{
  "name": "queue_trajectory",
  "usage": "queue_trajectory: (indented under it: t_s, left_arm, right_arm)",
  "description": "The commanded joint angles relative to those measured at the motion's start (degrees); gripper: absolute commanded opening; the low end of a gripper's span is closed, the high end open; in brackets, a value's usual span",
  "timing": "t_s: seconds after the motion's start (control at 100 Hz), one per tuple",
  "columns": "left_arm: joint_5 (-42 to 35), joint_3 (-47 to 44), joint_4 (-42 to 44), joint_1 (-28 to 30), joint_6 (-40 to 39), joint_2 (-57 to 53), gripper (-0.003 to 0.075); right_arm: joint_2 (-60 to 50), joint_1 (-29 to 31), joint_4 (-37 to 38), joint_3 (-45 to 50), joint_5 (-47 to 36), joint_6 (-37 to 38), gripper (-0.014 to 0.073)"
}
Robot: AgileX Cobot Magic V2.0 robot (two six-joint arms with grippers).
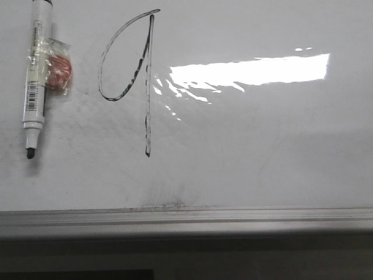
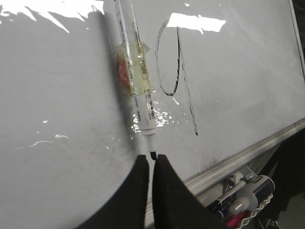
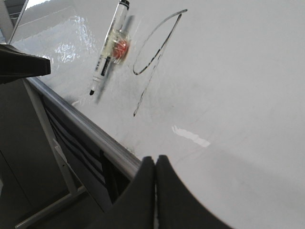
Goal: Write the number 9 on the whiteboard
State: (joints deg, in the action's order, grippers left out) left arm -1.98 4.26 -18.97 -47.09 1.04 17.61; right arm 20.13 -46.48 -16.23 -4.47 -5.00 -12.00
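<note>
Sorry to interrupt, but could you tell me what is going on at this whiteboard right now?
A black number 9 is already drawn on the whiteboard. The uncapped marker lies on the board to the left of the figure, with something orange taped to its barrel. Neither gripper holds it: the left gripper sits closed just short of the marker tip, and the right gripper is closed near the board's edge rail.

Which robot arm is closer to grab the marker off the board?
Probably the left. Its gripper sits just below the marker tip, fingers nearly shut and holding nothing. The right gripper is farther off, near the whiteboard rail. The number 9 looks finished.
</note>
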Motion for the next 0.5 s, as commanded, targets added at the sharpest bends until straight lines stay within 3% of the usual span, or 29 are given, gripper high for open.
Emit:
queue_trajectory:
  t_s: [0.0,0.41,0.49]
  left_arm:
    - [-3.7,1.0,-0.4,0.1,0.0,0.4,-0.002]
    - [-3.2,0.9,-0.4,0.4,0.0,0.4,-0.002]
    - [-3.3,0.5,4.4,1.8,0.0,0.3,-0.002]
  right_arm:
    - [0.3,-0.1,0.9,-1.4,-4.5,-0.6,-0.0063]
    - [0.3,-0.1,0.9,-1.4,-4.1,-0.6,-0.0063]
    - [0.3,-0.1,0.9,-1.4,-4.1,-0.6,-0.0063]
